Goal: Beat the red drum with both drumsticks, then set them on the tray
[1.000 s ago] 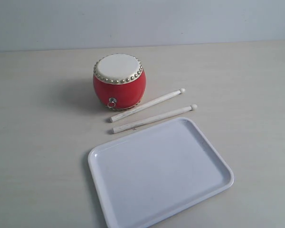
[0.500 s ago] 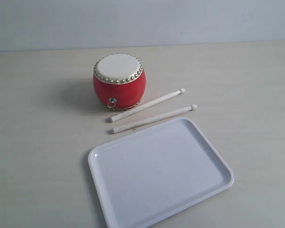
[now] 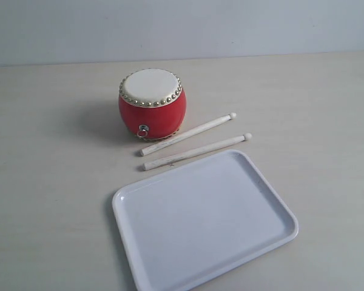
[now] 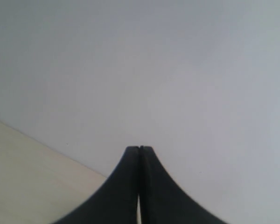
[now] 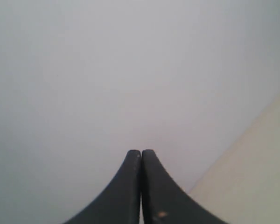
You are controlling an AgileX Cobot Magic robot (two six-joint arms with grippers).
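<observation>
Red, barrel-shaped: the red drum [image 3: 152, 109] stands upright on the pale wood-grain table [image 3: 48, 182], cream skin [image 3: 150, 85] facing up, w/ a ring of gold studs [image 3: 170, 98] round the top edge and a small metal ring [image 3: 143, 129] on the side toward the camera. In the ext. view we see the two drumsticks lying flat on the table, roughly parallel and slightly apart, between drum and tray. The far stick [image 3: 188, 134] runs just beside the drum's base; we cannot tell whether it touches. The near stick [image 3: 197, 151] lies just beside the tray's far rim. Both bead tips point to the right of the view, butt ends to the left. The tray [image 3: 203, 221], white, rect., low-rimmed, sits flat nearest the camera, turned at an angle to the table edge. A plain grey-white wall [image 3: 182, 27] backs the table. Left wrist view: the left gripper [image 4: 139, 148] has its two dark fingers [image 4: 128, 186] pressed together, nothing between them, aimed at the wall, w/ a strip of table [image 4: 28, 177] in one corner. Right wrist view: the right gripper [image 5: 141, 151] is the same, fingers [image 5: 154, 191] closed tip to tip on nothing, facing the wall, w/ table [image 5: 261, 177] at one side.
</observation>
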